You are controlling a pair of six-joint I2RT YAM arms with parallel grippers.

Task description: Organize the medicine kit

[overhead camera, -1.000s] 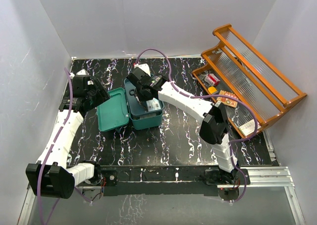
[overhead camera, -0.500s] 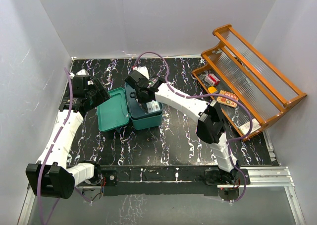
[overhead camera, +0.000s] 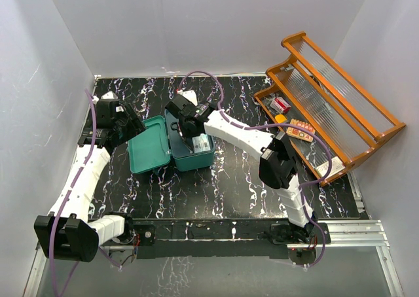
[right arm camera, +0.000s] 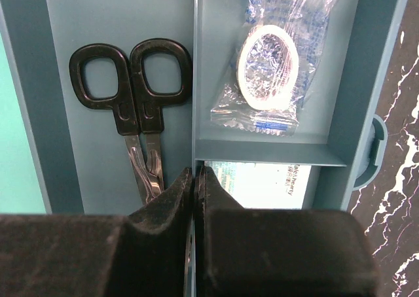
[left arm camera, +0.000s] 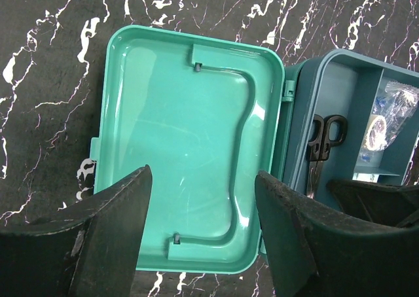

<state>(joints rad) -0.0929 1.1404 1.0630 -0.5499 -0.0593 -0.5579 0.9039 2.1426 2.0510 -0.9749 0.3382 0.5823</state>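
**Kit lies open on the bench, one end effector closed inside it**

The medicine kit (overhead camera: 188, 154) sits left of centre on the black, white-veined bench (overhead camera: 242, 173); its lid (overhead camera: 149, 145) is swung fully open and lies flat on the bench to the left of the base, joined to it along the hinge.

The left end effector (overhead camera: 128, 128) hangs above the open lid; in the left wrist view its fingers (left arm camera: 111, 225) stand wide apart with the pale green inside of the lid showing between them, and they grip nothing.

The right arm reaches across from the right, and the right end effector (overhead camera: 194, 135) is down over the base of the kit; in the right wrist view its fingers (right arm camera: 163, 205) are pressed together, closed, with the divider wall held between them; their tips sit astride it next to the scissor blades.

Inside the base, black-handled scissors (right arm camera: 134, 107) lie in the long compartment, handles pointing away from the end effector; a clear packet holding a white roll (right arm camera: 267, 65) lies in the neighbouring compartment; a printed white pack (right arm camera: 262, 184) shows in the compartment just below that one.

An orange wooden rack (overhead camera: 340, 110) stands tilted at the right edge of the bench, well apart from the kit; a small red and white box (overhead camera: 280, 104) and an orange patterned packet (overhead camera: 300, 131) lie on its lower level.
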